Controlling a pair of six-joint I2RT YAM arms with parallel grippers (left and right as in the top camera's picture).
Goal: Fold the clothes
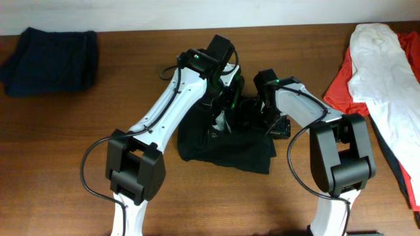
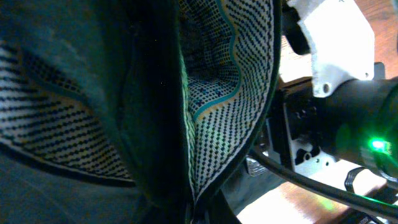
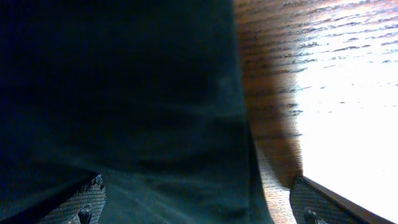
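Jaws of R gripper [image 3: 199, 208] stand wide apart, released, with black cloth seen between the pads [image 3: 81, 202]. Jaws of L gripper [image 1: 222, 122]: closed, the wrist view is filled w/ fabric. The clothes [image 1: 226, 147] lie crumpled at centre of table [image 1: 65, 144]. Both grippers are at the heap's far edge, L raised at 11 o'clock, R down at 1 o'clock. Dotted light lining [image 2: 236, 74] shows in L wrist view. Navy garment [image 1: 52, 52] is at 10 o'clock of table. White garment [image 1: 377, 65] and red garment [image 1: 338, 88] are at 2-3 o'clock, well apart from the heap.
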